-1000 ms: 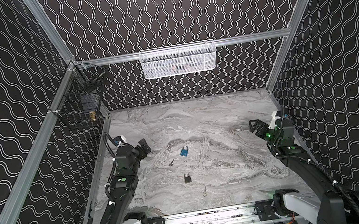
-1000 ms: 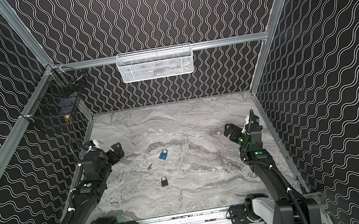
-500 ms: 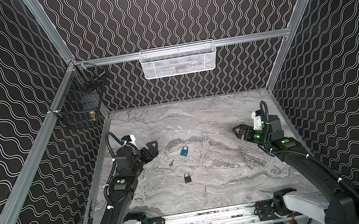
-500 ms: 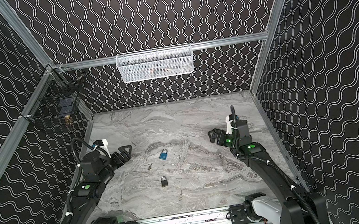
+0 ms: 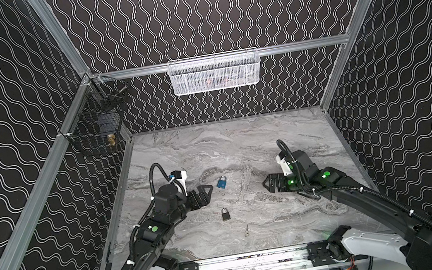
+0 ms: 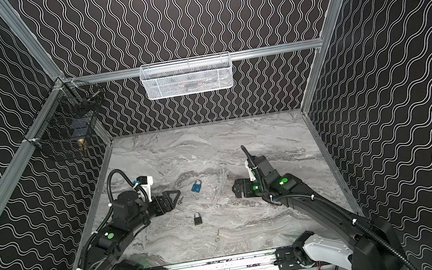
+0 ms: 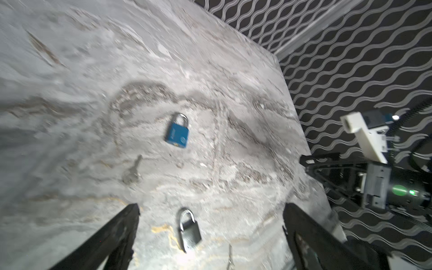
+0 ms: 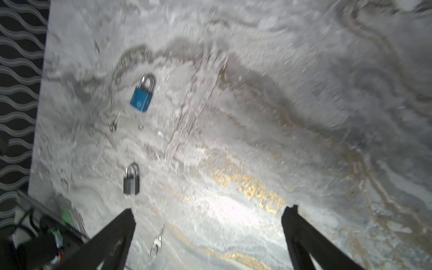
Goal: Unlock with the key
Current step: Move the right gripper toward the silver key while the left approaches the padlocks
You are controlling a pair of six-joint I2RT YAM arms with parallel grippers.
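jaws spread and empty on both sides, the left gripper [image 5: 209,194] should settle squarely over the black padlock.

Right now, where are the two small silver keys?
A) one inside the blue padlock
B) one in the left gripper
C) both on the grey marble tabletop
C: the plain key lies beside the blue padlock and the ringed key nearer the robot, both on the tabletop.

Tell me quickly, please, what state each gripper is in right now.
Left gripper: open, holding nothing.
Right gripper: open, holding nothing.
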